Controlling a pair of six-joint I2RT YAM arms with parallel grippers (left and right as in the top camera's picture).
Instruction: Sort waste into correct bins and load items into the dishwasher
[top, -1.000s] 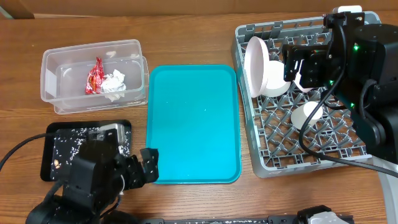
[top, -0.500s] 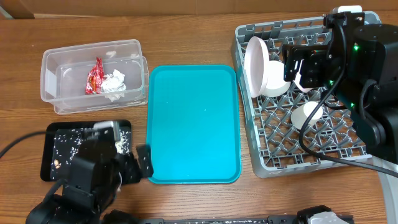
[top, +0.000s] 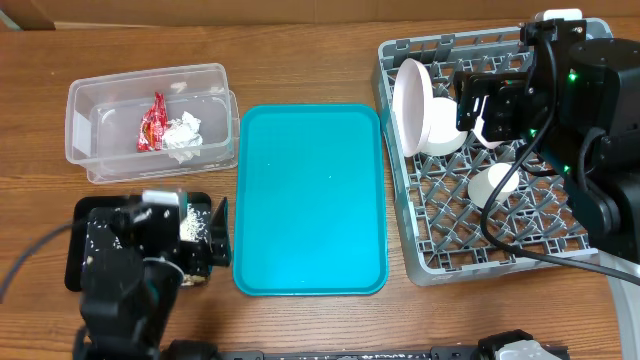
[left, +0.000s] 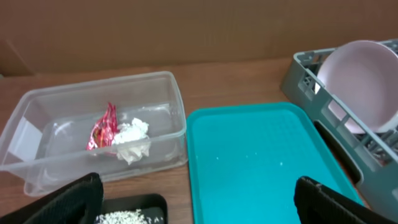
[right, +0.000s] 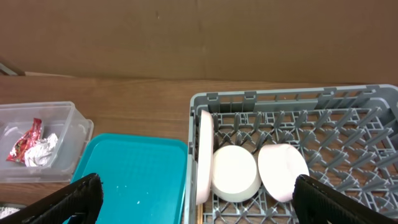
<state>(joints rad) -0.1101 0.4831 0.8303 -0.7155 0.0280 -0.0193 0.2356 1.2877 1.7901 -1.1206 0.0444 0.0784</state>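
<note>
The clear tub (top: 90, 165) holds the red wrapper (top: 152, 122) and the white napkin (top: 183, 135); both also show in the left wrist view (left: 104, 127) (left: 132, 140). The black tray (top: 78, 215) carries loose rice (left: 118, 216). My left gripper (top: 218, 238) is open and empty over that tray's right end (left: 199, 208). The grey dish rack (top: 480, 250) holds the upright plate (top: 410, 100), a white bowl (right: 235, 171), a pinkish bowl (right: 283, 171) and the cup (top: 493, 183). My right gripper (right: 202, 202) is open and empty above the rack (top: 480, 105).
The large teal serving tray (top: 310, 200) lies between the black tray and the rack, with a few white specks on it. The left arm covers much of the black tray. Cardboard stands along the table's far edge.
My left arm has drawn back to the left, off the teal tray's lower-left corner, and now sits over the black tray. The right arm has not moved.
</note>
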